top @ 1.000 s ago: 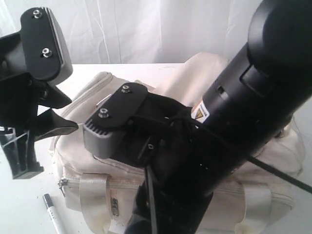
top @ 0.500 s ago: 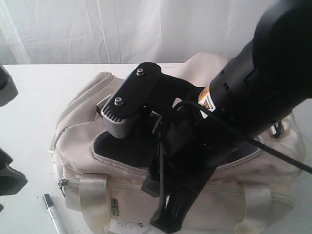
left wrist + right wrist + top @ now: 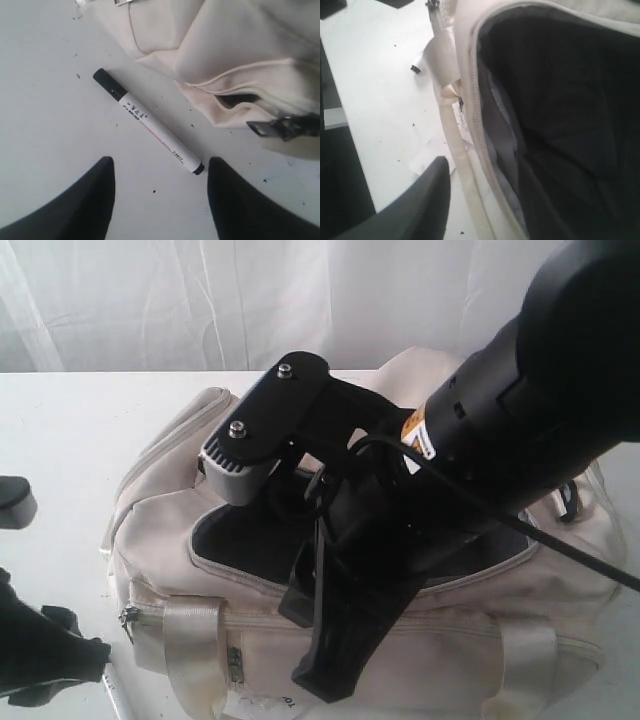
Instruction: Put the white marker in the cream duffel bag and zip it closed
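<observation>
The white marker point(image 3: 150, 122) lies flat on the table beside the cream duffel bag point(image 3: 225, 45), its dark cap pointing away from my left gripper point(image 3: 161, 162). That gripper is open and hovers low over the table, with the marker's uncapped end close to one fingertip point(image 3: 217, 167). In the exterior view only a sliver of the marker point(image 3: 117, 702) shows beside the left gripper point(image 3: 70, 670). The bag point(image 3: 180, 470) is unzipped and its dark lining point(image 3: 570, 100) is exposed. My right gripper point(image 3: 330, 670) stands open across the bag's near rim point(image 3: 465, 60), one finger point(image 3: 427, 200) outside it.
The bulky right arm point(image 3: 540, 390) hangs over the bag's middle and right half. A grey zip pull point(image 3: 280, 127) sits at the bag's end nearest the marker. A white label point(image 3: 427, 160) lies by the strap. The white table point(image 3: 70, 430) extends left; a curtain point(image 3: 200, 300) hangs behind.
My left arm has dropped from the upper left towards the table beside the marker, and its jaws have spread wider. The right arm has shifted aside, uncovering the bag's opening.
</observation>
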You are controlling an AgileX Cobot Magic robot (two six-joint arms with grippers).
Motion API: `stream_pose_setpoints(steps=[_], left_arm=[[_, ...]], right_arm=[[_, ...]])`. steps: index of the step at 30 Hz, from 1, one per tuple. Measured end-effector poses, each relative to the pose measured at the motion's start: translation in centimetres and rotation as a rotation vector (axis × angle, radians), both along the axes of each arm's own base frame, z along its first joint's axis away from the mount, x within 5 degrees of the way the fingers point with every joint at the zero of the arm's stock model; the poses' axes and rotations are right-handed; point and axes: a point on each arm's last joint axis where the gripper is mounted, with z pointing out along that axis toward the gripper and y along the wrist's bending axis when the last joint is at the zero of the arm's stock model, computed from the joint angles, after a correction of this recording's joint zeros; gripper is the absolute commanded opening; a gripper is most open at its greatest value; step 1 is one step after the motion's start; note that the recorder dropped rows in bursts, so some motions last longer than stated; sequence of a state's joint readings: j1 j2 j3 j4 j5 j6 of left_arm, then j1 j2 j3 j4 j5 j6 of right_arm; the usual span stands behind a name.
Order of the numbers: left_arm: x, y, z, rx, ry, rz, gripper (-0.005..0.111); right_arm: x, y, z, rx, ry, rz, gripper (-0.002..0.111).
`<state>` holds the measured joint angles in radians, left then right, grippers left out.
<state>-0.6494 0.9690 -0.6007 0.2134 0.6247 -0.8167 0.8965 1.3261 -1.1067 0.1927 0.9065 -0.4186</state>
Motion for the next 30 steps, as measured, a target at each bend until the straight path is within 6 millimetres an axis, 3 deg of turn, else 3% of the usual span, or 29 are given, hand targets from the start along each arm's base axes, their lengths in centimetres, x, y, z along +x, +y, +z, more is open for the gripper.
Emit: stream_pose_setpoints(steps=[5, 17, 30], left_arm=[[1.1, -1.0, -2.7, -0.005, 0.043, 0.030, 0.059], [3.2, -2.7, -6.5, 0.000, 0.130, 0.133, 0.059], [4.0, -2.5, -8.3, 0.081, 0.155, 0.209, 0.059]], right_arm=[[0.1, 0.0, 0.0, -0.001, -0.007, 0.000, 0.041], [0.1, 0.0, 0.0, -0.003, -0.011, 0.004, 0.041], [0.1, 0.0, 0.0, -0.006, -0.030, 0.031, 0.041]])
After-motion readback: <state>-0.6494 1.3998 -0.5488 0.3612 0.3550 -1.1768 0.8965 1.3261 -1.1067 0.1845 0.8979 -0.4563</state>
